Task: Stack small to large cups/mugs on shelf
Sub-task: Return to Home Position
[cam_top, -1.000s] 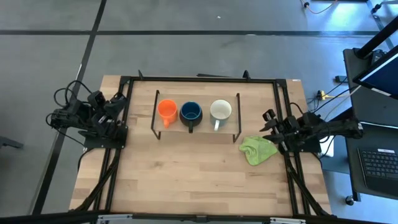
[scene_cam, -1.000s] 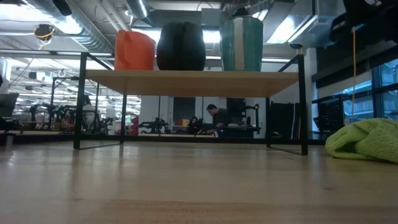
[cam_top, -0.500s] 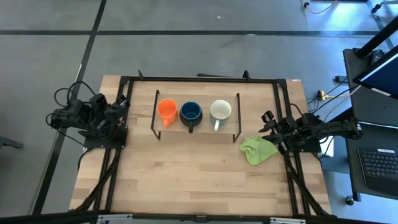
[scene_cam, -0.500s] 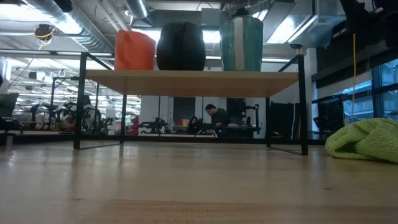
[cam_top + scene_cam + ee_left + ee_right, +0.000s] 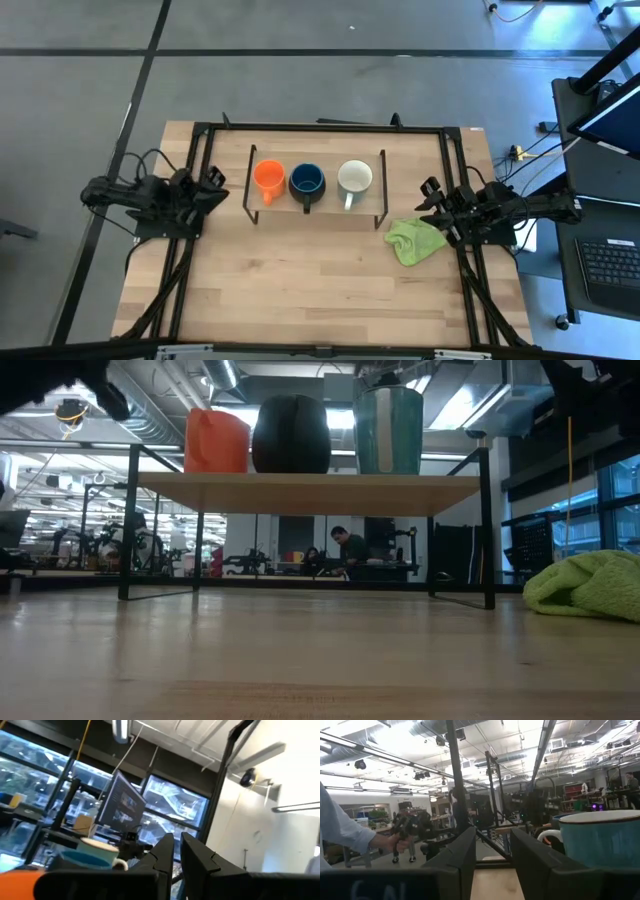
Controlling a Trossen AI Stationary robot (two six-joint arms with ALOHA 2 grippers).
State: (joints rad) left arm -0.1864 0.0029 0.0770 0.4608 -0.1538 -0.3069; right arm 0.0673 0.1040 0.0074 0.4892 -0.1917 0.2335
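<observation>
Left gripper, jaws almost together, sits at the light-wood table's left edge. Right gripper, jaws slightly apart, sits near a crumpled lime-green cloth. Between them, the low wire-legged wooden shelf carries a row of three: small orange mug, dark blue mug, teal mug.

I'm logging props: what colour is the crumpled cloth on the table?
The cloth is lime green; the high view shows it best.
</observation>
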